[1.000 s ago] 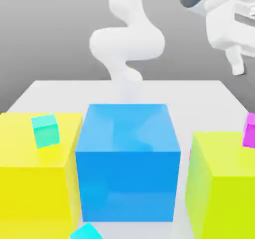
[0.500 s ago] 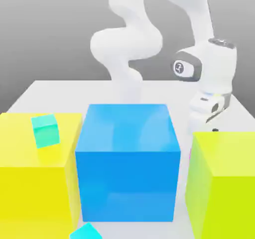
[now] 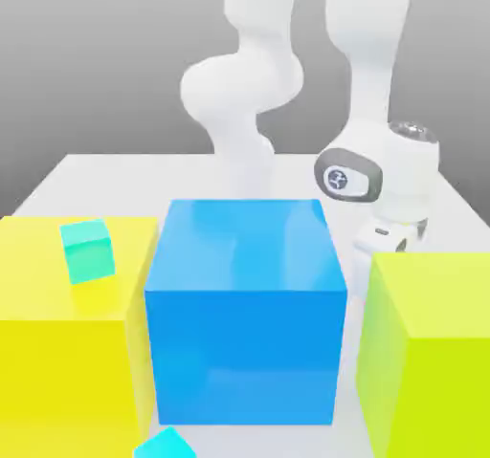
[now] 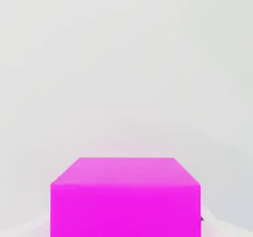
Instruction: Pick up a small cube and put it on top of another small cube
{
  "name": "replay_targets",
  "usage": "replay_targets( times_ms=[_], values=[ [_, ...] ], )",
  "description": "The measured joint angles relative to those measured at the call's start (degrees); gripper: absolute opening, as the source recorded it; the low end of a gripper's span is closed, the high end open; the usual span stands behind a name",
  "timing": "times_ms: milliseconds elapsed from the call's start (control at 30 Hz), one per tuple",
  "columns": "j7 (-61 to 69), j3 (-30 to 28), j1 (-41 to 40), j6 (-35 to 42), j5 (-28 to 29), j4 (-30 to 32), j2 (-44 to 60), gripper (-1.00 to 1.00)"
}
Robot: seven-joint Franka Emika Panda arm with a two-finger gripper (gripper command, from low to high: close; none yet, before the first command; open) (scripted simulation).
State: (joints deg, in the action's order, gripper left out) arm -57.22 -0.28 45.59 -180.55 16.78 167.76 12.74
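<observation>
Magenta cube is upright; the arm bears a round emblem.

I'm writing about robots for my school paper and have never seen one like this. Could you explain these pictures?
The machine is one white robot arm with two gripping fingers. The exterior view looks at the scene from off the arm; the hand view comes from a camera on its hand.

On the pale surface stand three big blocks: yellow, blue and yellow-green. A small teal cube sits on the yellow one, and a cyan cube peeks in nearby.

In the hand view, the fingers flank a magenta cube closely, so it looks gripped. Whether it is lifted, I can't tell.
</observation>
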Motion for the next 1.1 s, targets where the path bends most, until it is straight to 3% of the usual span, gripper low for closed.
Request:
replay_targets(
  times_ms=[67, 167, 300, 567, 1100],
  values=[
    [2.01, 4.06, -3.48, 2.52, -2.5, 0.66, -3.08, -1.0],
    [8.96, 9.48, -6.21, 7.25, -12.12, 1.93, -9.08, -1.0],
    [13.52, 8.7, -3.68, 14.13, -18.73, 2.66, -16.74, -1.0],
    [4.05, 5.89, -7.31, 33.3, -21.69, -9.61, -17.17, -1.0],
    [-13.47, 1.98, -14.14, 72.8, -35.58, -36.34, -15.0, -1.0]
  ],
)
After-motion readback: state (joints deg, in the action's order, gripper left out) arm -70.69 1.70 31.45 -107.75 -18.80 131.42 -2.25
